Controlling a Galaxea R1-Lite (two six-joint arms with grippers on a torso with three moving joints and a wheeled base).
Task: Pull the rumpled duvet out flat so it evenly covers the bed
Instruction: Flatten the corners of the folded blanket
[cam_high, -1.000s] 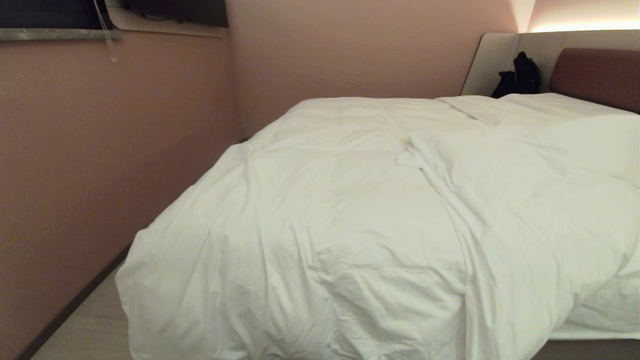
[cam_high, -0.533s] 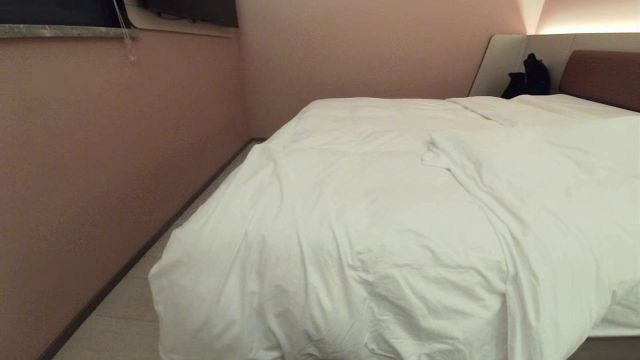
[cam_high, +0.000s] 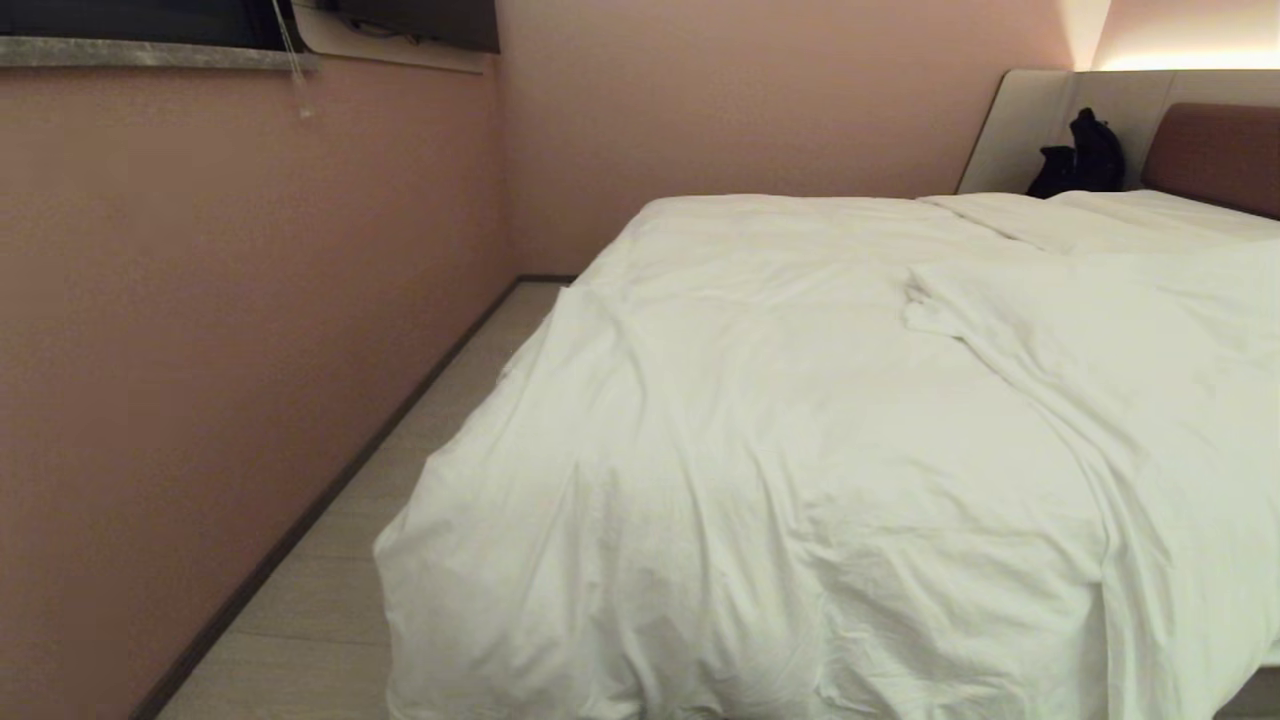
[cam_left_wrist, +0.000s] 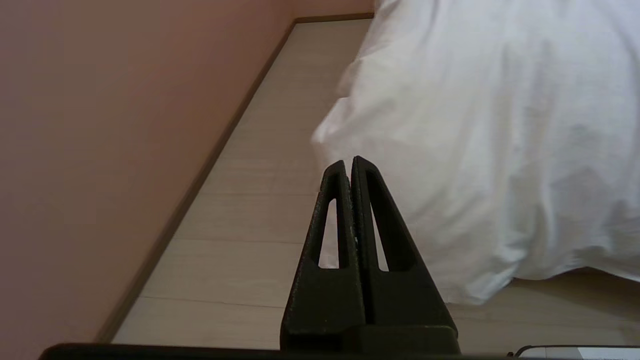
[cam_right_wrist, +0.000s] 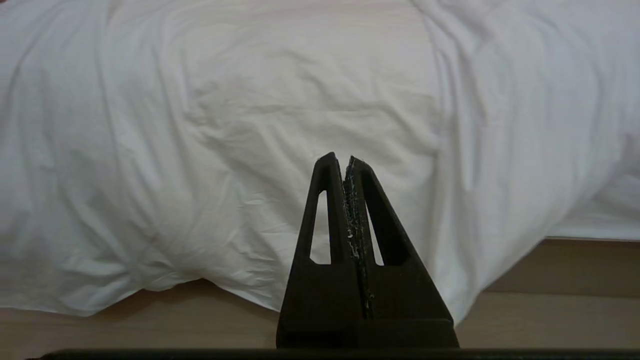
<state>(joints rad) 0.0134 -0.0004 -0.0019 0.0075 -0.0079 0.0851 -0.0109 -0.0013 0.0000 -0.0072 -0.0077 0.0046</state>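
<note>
Draping past the bed's foot, the duvet lies rumpled, folded at 3 o'clock. No writing legible. Floor strip open at 9 o'clock. Left gripper and right gripper closed, apparently untouching.

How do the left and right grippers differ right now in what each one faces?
The left gripper points past the duvet's hanging corner, with bare floor and the pink wall beside it; the right gripper faces the duvet's draped front squarely. Under the left gripper is mostly floor; under the right, the duvet's hem reaching the floor. Both are shut, empty and clear of the cloth.
</note>
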